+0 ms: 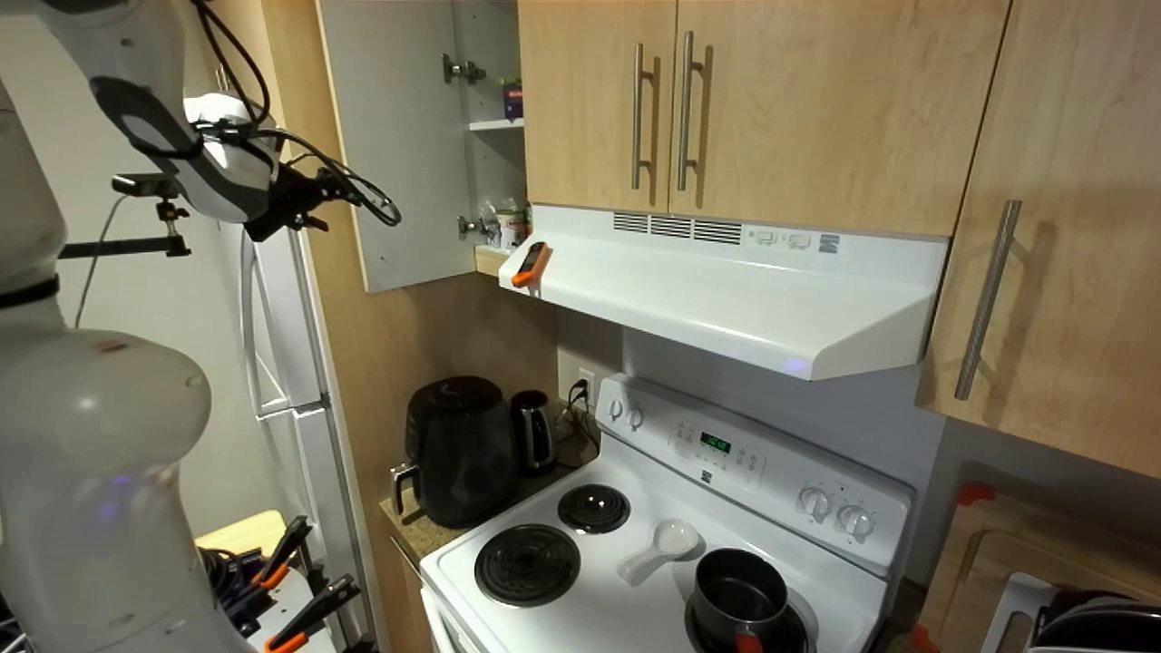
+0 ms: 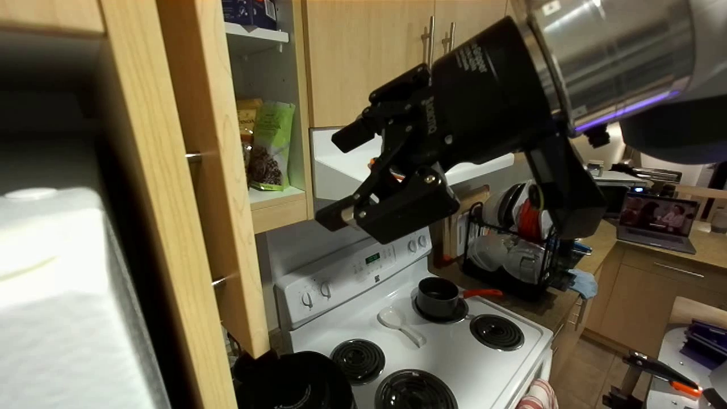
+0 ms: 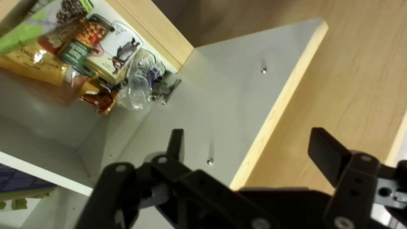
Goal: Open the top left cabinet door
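Observation:
The top left cabinet door [image 1: 395, 145] stands swung well out on its hinges, its grey inner face showing in an exterior view. Its light wood edge [image 2: 235, 193] appears close to a wooden side panel, with metal handle posts between them. Shelves and food packets inside the cabinet are exposed. My gripper [image 2: 338, 179] is open and holds nothing; it hangs on the inner-face side, seemingly a gap away from the door edge. In the wrist view the door [image 3: 235, 95] passes behind the space between the fingertips [image 3: 176, 143]. Most of the door's outer face is hidden.
A white range hood [image 1: 707, 281] carries an orange device [image 1: 531, 265]. Paired wood doors [image 1: 816, 109] with bar handles sit above it. Below are the stove [image 2: 397, 318] with a pot [image 2: 438, 296] and a black air fryer [image 1: 458, 453]. A white refrigerator [image 1: 290, 308] stands beside the panel.

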